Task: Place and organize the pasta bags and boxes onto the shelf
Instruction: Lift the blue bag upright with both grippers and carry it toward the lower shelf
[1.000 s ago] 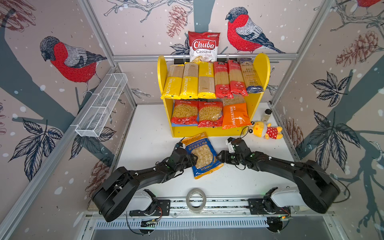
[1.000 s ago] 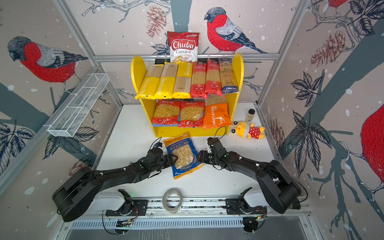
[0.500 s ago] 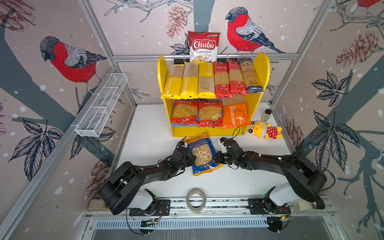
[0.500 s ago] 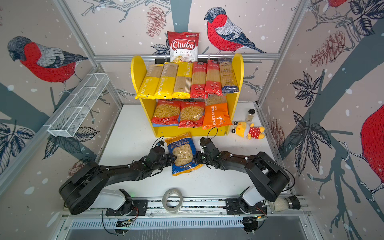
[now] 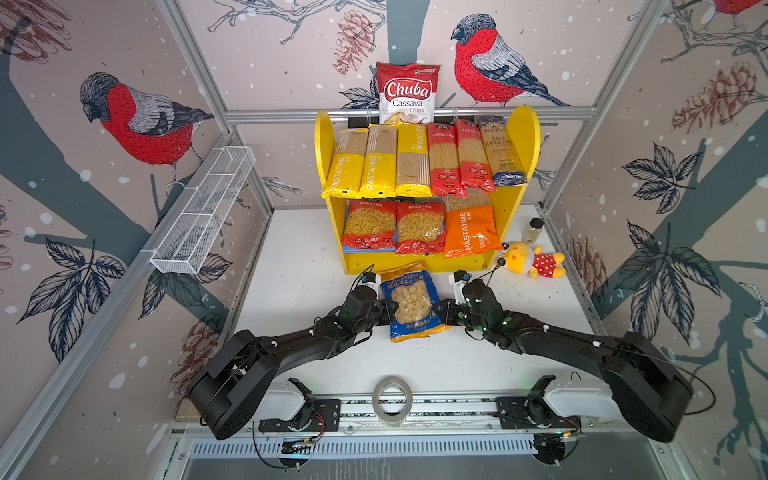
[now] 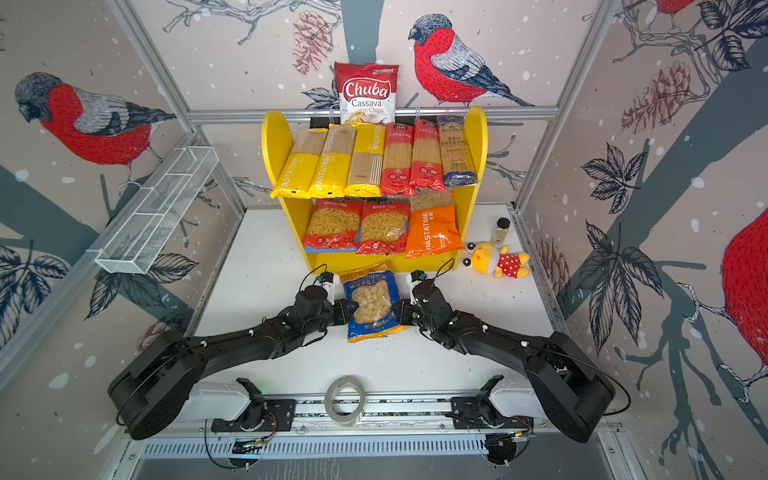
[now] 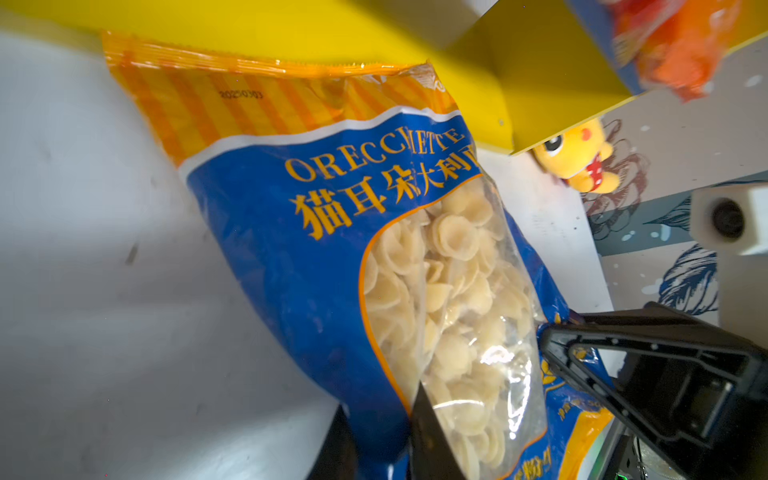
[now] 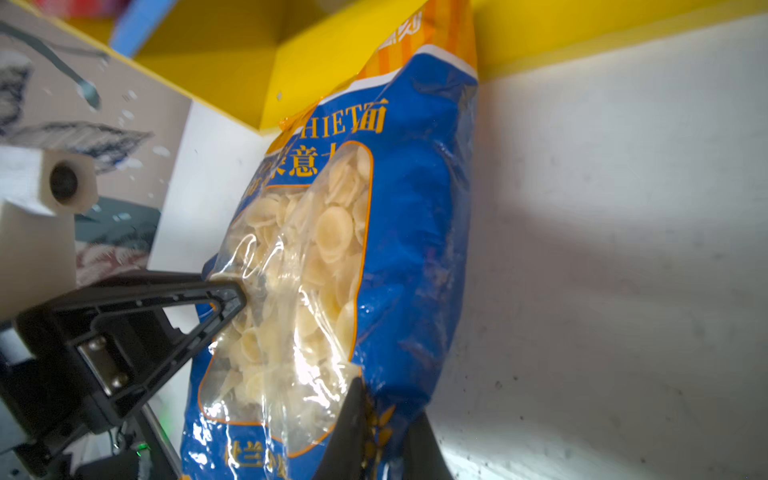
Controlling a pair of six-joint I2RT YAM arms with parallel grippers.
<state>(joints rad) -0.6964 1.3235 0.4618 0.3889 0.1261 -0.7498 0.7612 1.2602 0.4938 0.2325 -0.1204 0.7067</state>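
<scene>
A blue-orange orecchiette bag (image 5: 412,305) (image 6: 372,305) is held just off the white table just in front of the shelf (image 5: 526,137) (image 6: 274,139). My left gripper (image 5: 388,312) (image 7: 380,411) is shut on the bag's left edge. My right gripper (image 5: 443,318) (image 8: 386,407) is shut on its right edge. On the shelf's upper board lean several long packs (image 5: 380,166), yellow, red and navy-gold. Its lower board holds two red bags (image 5: 369,226) and an orange bag (image 5: 469,230).
A Chuba chips bag (image 5: 408,93) stands behind the shelf top. A white wire basket (image 5: 203,212) hangs on the left wall. A yellow plush toy (image 5: 534,262) and a small jar (image 5: 533,230) lie right of the shelf. A tape roll (image 5: 392,397) sits at the front rail.
Both grippers have closed on the orecchiette bag's side edges. The bag has turned a little straighter toward the shelf but is still slanted.
</scene>
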